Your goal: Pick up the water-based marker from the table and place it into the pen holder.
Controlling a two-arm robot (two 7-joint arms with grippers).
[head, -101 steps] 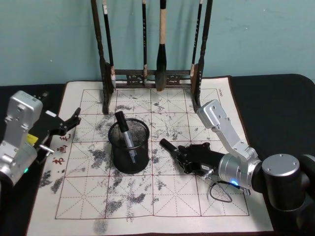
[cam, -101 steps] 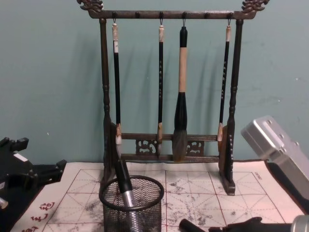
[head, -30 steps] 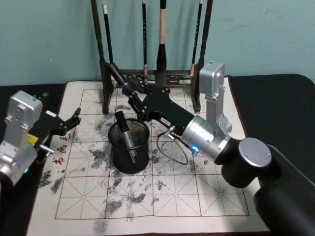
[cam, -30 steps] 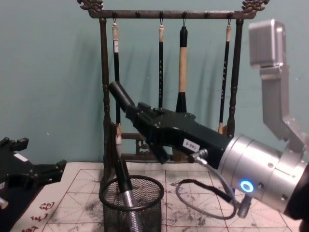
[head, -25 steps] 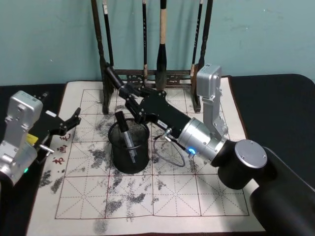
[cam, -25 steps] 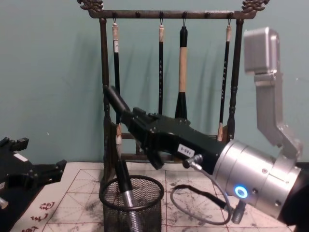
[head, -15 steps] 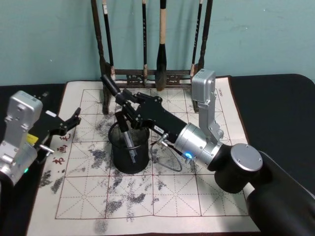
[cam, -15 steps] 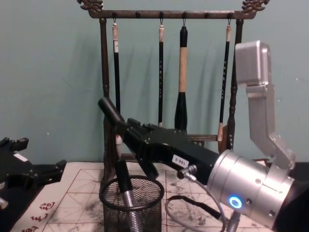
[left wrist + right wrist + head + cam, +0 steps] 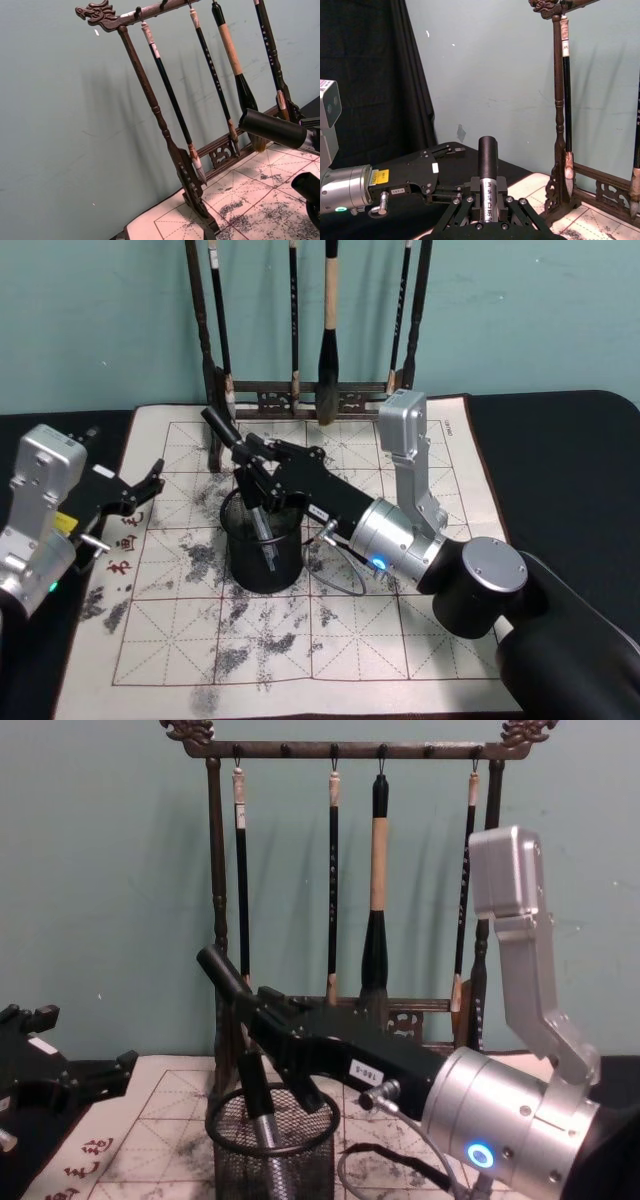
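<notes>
Right gripper (image 9: 250, 472) lowered, clamping marker (image 9: 220, 428) over pen holder (image 9: 262, 565) with pen (image 9: 262, 530); left gripper (image 9: 150, 490) wide.

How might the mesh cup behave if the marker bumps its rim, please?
Open wire mesh suggests the cup is light, so the held marker would probably slide it across the paper. A pen leaning inside may tip it that way.

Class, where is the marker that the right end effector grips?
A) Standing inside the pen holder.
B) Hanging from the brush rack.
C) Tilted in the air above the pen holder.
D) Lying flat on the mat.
C: the right end effector is shut on the marker, which slants above the pen holder; the left end effector idles at the left.
</notes>
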